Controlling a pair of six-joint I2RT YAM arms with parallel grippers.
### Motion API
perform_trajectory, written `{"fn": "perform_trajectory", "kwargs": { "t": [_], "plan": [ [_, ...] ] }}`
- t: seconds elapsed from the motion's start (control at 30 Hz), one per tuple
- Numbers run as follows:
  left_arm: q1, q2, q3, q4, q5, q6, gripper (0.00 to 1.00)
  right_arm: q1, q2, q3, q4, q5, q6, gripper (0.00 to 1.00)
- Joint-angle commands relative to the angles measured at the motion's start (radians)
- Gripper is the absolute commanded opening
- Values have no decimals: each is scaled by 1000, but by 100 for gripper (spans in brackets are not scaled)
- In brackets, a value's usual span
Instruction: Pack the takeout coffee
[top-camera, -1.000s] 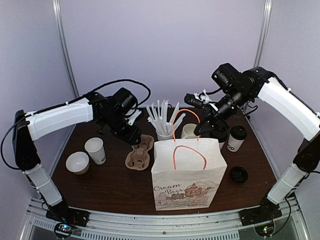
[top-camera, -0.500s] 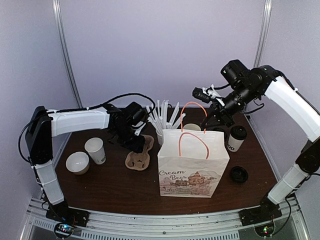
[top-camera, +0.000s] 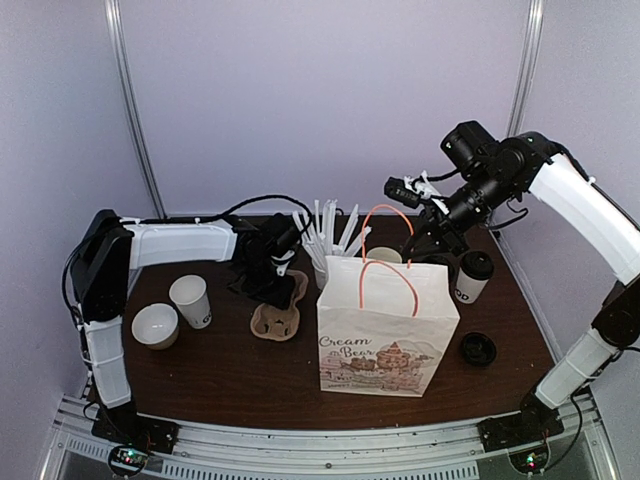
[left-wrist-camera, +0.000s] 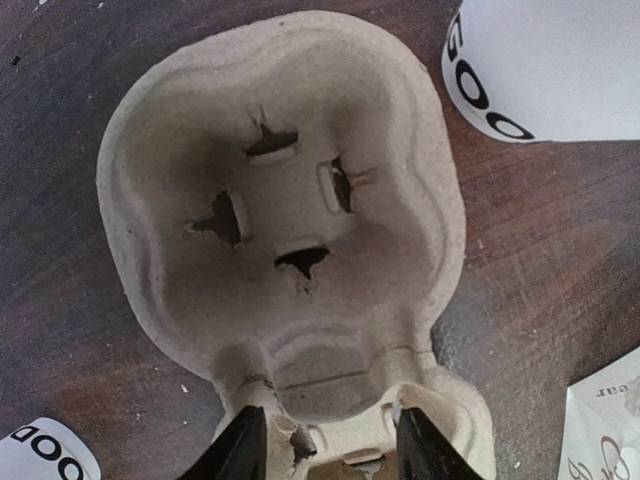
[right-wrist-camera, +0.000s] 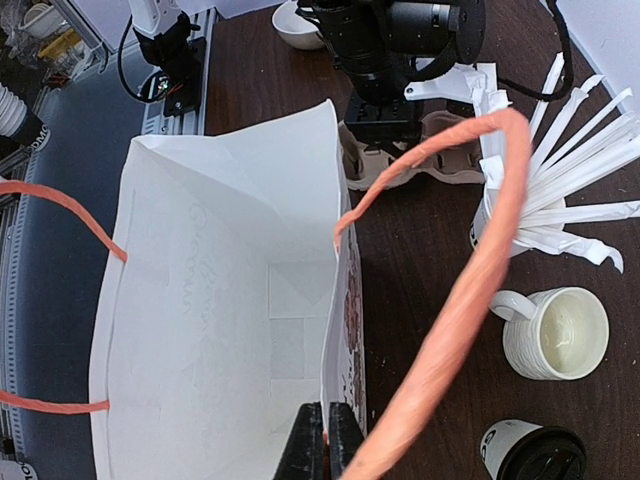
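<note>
R gripper (right-wrist-camera: 325, 445) is pinching bag (right-wrist-camera: 230, 250) rim; L gripper (left-wrist-camera: 325, 448) is straddling carrier (left-wrist-camera: 290, 200) (clamped? can't tell). Prob. light, crushable cup (top-camera: 472, 277): take mid-wall.

Robot lab cell, not a real café: plain lilac panel walls (top-camera: 320, 90) with metal posts (top-camera: 133, 110), dark wooden bench (top-camera: 230, 370), aluminium rail (top-camera: 330, 440) at frame bottom holding arm bases (top-camera: 125, 425), loose cable (top-camera: 250, 200).
</note>
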Motion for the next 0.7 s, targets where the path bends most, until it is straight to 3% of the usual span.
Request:
{"fn": "perform_trajectory", "kwargs": {
  "t": [0.0,0.67],
  "plan": [
    [12,24,50,26,-42,-39,46,-3,-33,-23,14,-4,7,0],
    [17,84,95,-6,-53,-85,45,-3,-39,-58,26,-12,2,0]
  ]
}}
